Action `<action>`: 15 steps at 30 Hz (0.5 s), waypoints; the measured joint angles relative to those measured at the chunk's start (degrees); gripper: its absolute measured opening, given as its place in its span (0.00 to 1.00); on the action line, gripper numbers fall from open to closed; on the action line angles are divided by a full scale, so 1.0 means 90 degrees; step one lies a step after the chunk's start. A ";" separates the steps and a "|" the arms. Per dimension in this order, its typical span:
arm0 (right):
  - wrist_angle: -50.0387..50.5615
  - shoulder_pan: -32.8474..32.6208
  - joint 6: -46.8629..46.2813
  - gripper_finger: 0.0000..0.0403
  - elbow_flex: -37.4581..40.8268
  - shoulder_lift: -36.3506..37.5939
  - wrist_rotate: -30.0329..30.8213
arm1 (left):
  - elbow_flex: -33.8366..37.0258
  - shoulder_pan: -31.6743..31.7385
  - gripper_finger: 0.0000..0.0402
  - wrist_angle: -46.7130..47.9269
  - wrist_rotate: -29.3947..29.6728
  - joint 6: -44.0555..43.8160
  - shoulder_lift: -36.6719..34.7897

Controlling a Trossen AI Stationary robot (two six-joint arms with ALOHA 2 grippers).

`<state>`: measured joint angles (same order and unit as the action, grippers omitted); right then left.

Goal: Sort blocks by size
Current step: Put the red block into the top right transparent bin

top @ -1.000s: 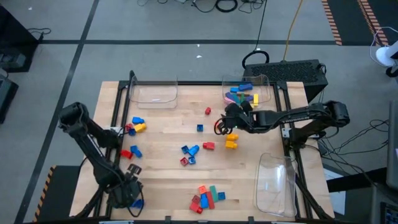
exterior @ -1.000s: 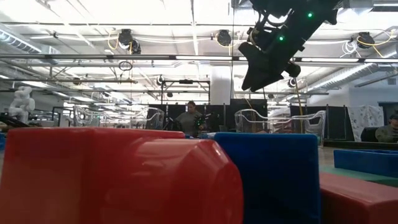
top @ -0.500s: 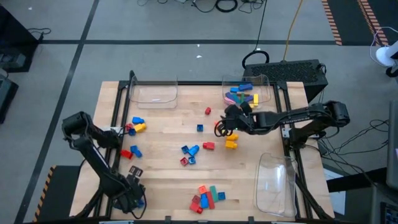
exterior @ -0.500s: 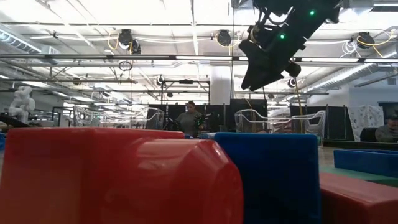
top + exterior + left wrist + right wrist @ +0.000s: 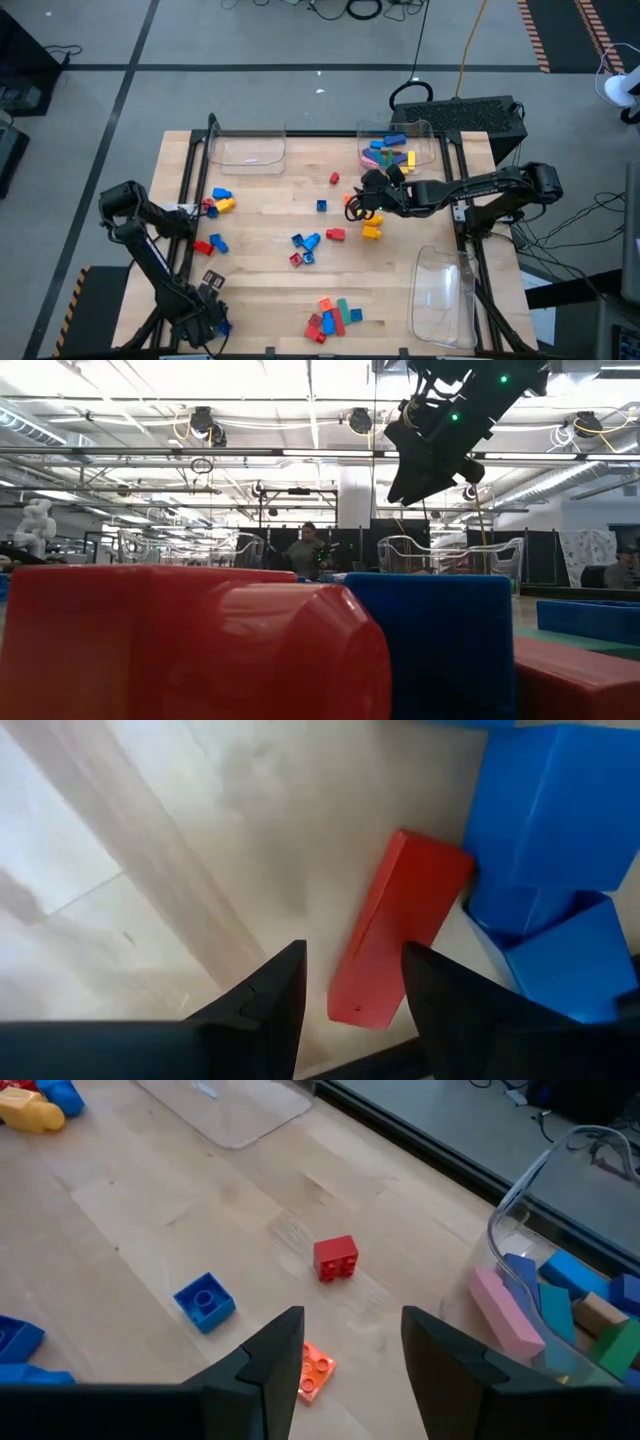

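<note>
The blocks are scattered over the wooden table [image 5: 270,215] in the high view: a red, blue and green cluster [image 5: 333,317] at lower centre, a blue and red group [image 5: 306,245] at mid-table, a blue, yellow and red group [image 5: 216,201] at left, and a yellow block [image 5: 372,229] right of centre. More blocks, pink, blue, green and yellow, are gathered in the clear tray [image 5: 398,146] at upper right. An empty clear tray [image 5: 248,150] is seen at upper left and a third tray [image 5: 443,297] at lower right.

The right gripper [image 5: 356,203] is held above the table centre, just left of the yellow block. In the right wrist view its fingers [image 5: 268,1368] are seen apart with nothing between them; an orange block [image 5: 313,1371] lies below the gap, with a red block [image 5: 335,1258] and a blue block [image 5: 205,1300] farther off.

The left gripper [image 5: 212,320] is placed at the lower left table edge. In its wrist view the fingers [image 5: 270,995] are apart, empty, with a red bar [image 5: 398,925] lying beyond the gap beside blue blocks [image 5: 555,840].

Only the low view shows the room behind, where a person [image 5: 303,552] is seen; its foreground is filled by a red block [image 5: 190,645] and a blue block [image 5: 435,640], which hide the tabletop.
</note>
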<state>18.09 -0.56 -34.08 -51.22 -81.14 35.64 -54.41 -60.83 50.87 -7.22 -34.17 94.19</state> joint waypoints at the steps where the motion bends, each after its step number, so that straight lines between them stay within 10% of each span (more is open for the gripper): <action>1: 0.0000 0.0000 -0.0022 0.39 0.0000 0.0000 0.0001 | -0.0039 0.0004 0.41 0.0062 0.0017 0.0000 -0.0002; 15: 0.0005 -0.0109 -0.0093 0.39 0.0000 0.0000 -0.0165 | -0.0117 -0.0193 0.64 -0.0170 0.0109 -0.0163 -0.0002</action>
<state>18.13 -1.54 -34.92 -51.22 -81.14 34.15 -55.46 -62.57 49.34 -6.24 -35.64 94.17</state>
